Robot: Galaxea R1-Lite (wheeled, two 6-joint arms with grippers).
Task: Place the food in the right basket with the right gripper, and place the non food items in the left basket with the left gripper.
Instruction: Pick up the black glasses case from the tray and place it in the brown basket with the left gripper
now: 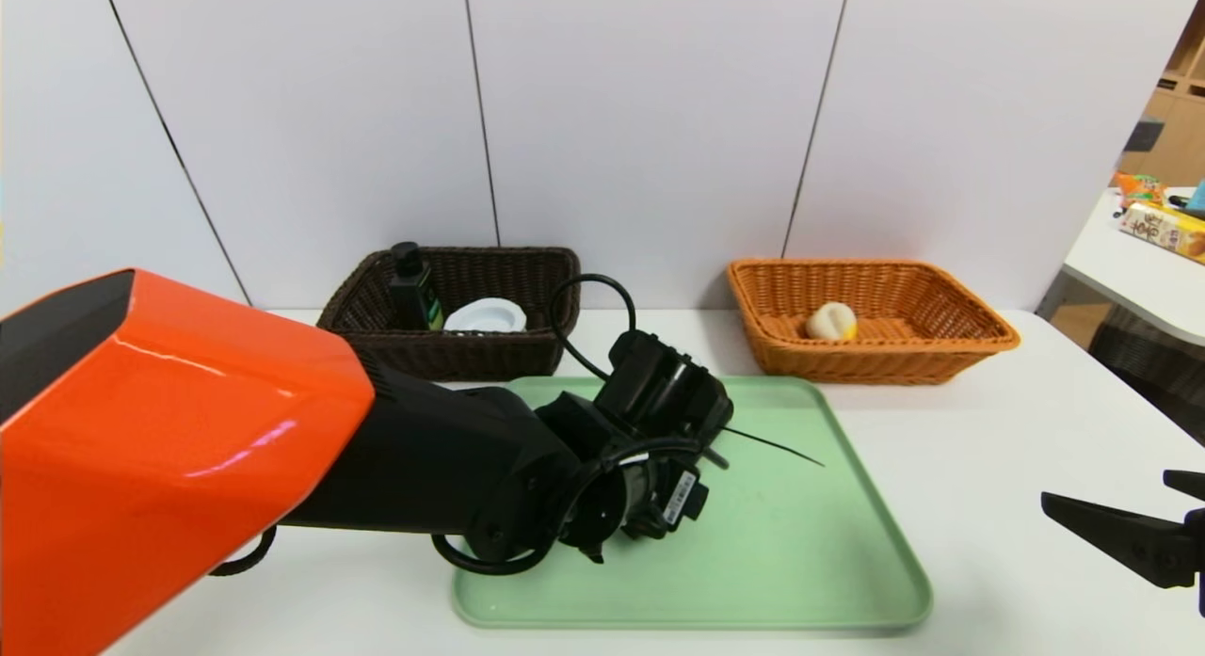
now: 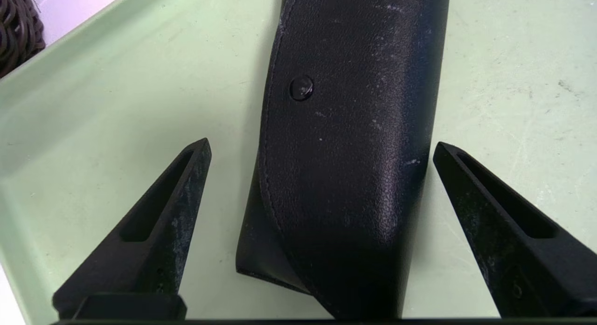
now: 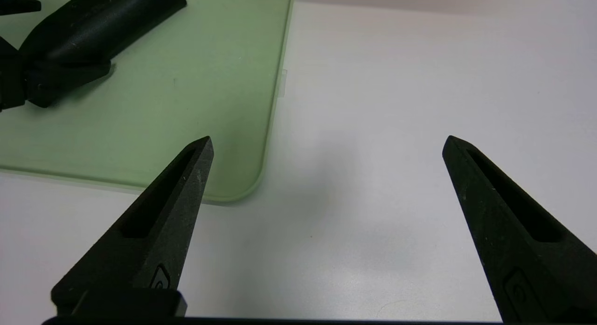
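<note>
Left gripper (image 2: pixel 322 148) wide open, straddling the black case (image 2: pixel 345 152) on the tray (image 2: pixel 93 106); off-center closing could skid that slick case sideways.

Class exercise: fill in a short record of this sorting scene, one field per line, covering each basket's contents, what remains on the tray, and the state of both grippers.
left basket: dark brown; holds black bottle and white dish
right basket: orange; holds bun
tray: green; black leather case lies on it
left gripper: open, fingers on either side of the case, not closed on it
right gripper: open, empty, over bare table beside the tray
left to sort: the case
</note>
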